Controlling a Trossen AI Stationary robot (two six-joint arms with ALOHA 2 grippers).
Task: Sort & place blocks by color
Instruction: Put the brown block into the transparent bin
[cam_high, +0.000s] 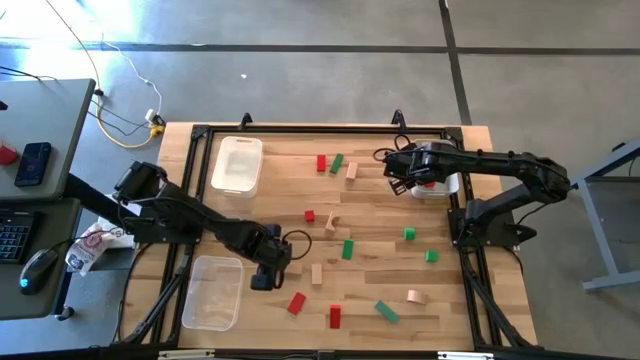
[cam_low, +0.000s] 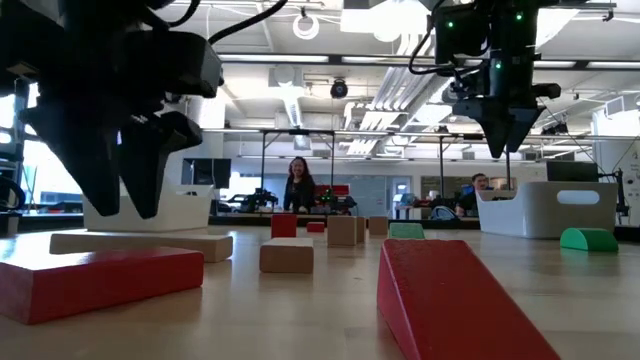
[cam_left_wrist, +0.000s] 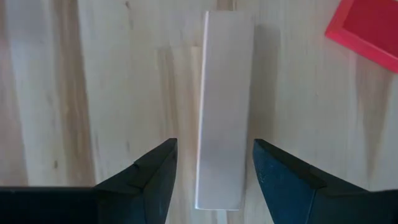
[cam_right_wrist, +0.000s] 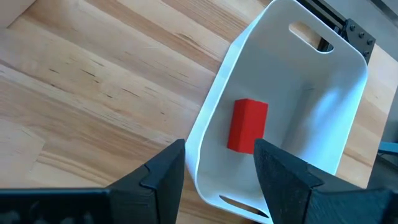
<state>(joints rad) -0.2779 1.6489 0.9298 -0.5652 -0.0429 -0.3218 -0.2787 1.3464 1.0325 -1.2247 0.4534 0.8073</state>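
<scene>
Plain wood bar (cam_left_wrist: 224, 112), unmarked

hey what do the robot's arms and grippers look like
Two dark, nearly black jointed arms with black cables looped alongside. Each ends in a two-finger gripper, left gripper and right gripper, with matte dark, wedge-shaped fingers tapering to blunt tips. Small green lights glow on the right arm's wrist.

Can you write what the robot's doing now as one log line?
left gripper: open, straddling plain wood bar | right gripper: open over white bin, red block inside

bins: two white, one clear (cam_high: 237, 166) | desk: keyboard (cam_high: 12, 235), mouse (cam_high: 36, 266), phone (cam_high: 33, 163)
</scene>
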